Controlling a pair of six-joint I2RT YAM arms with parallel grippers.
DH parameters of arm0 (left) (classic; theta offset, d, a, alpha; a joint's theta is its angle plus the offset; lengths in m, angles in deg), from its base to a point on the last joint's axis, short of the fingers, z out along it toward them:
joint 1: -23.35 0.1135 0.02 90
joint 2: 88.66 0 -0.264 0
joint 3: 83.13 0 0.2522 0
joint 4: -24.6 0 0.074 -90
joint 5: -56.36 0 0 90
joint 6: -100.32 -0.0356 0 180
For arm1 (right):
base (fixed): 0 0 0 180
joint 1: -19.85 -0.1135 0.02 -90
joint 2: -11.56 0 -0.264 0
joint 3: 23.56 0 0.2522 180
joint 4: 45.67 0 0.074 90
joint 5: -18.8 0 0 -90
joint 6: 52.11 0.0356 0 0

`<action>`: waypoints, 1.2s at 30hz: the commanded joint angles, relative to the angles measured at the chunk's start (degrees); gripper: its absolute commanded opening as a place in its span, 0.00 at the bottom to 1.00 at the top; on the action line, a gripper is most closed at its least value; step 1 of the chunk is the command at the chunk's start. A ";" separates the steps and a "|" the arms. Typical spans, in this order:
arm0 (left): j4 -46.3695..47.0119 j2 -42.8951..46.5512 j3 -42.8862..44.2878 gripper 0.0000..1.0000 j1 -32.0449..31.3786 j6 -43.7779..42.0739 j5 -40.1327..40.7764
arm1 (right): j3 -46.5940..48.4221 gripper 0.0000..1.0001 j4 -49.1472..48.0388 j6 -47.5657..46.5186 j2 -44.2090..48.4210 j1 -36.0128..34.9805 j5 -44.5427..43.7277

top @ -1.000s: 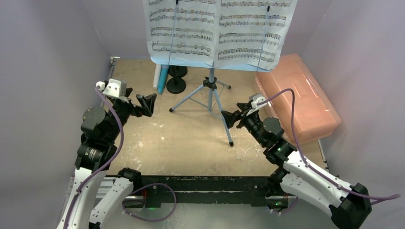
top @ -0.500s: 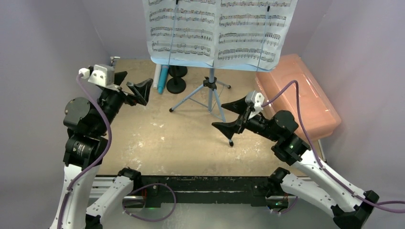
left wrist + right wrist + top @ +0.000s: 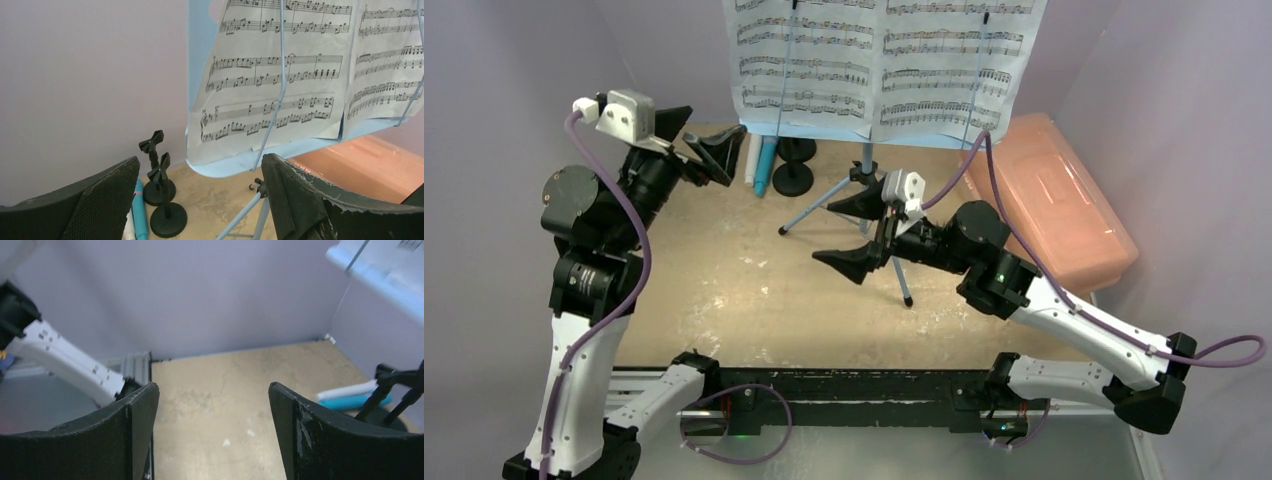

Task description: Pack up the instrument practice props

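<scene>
Your stock at this moment, item by item. Light-blue music rack [image 3: 197, 75] on a slim tripod: it stands upright at the far middle of the beige worn tabletop [image 3: 754, 290], with its legs [image 3: 824, 207] splayed on the surface. Printed sheet-music pages [image 3: 874, 60]: two sheets lie side by side against the rack's face, each crossed by a thin blue wire arm [image 3: 281, 75], and their lower edges sit on the rack's ledge. Two black round-based mic holders [image 3: 794, 178]: they stand upright one behind the other, just left of the tripod and close to the back wall, with their clips empty. White toy microphone [image 3: 752, 160] and blue toy microphone [image 3: 766, 165]: they lie flat and parallel on the table, side by side and just left of the holders' bases. Pink translucent plastic box [image 3: 1054, 200]: it rests lid-on along the right side of the table, well apart from the microphones. Left gripper [image 3: 704, 135]: you have it raised above the far left corner, aimed towards the rack's lower left edge, jaws released wide and holding nothing. Right gripper [image 3: 824, 233]: you have it in the air in front of the tripod, pointing left across the table, jaws spread apart and empty, touching none of the props.
</scene>
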 commanded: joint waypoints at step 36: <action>19.02 -14.70 10.63 0.68 0.39 -8.98 -5.93 | 47.88 0.34 -7.03 10.04 -33.98 -0.18 -33.11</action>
